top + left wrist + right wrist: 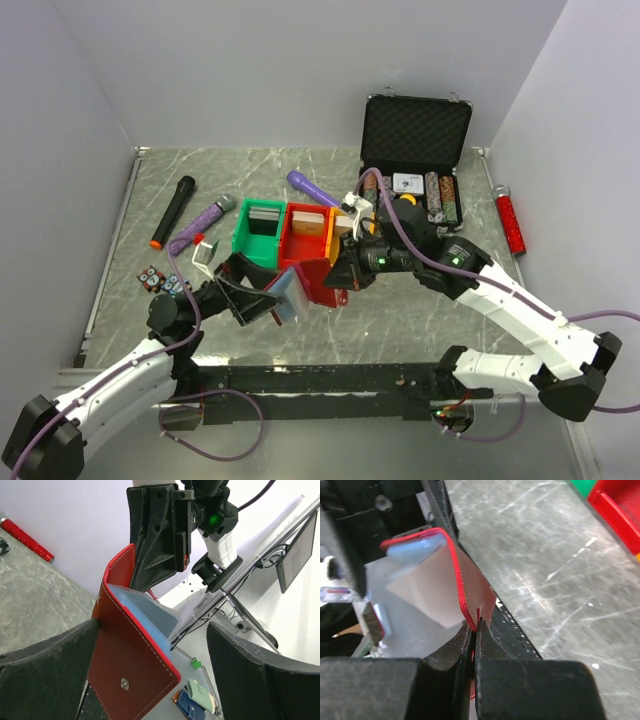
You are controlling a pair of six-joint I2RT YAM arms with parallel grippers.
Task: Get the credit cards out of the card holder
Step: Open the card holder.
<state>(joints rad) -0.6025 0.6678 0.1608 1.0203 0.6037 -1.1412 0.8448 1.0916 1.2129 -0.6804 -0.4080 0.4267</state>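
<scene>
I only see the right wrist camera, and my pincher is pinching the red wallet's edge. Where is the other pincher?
Observer: The left gripper is wide open, and the left wrist view shows the card holder between its jaws.
Operator: Is there a button on the wallet?
Observer: Yes, a small metal snap sits on its red outer face.
Operator: What is far back on the table?
Observer: An open black case of poker chips, at the far right in the top view.
</scene>
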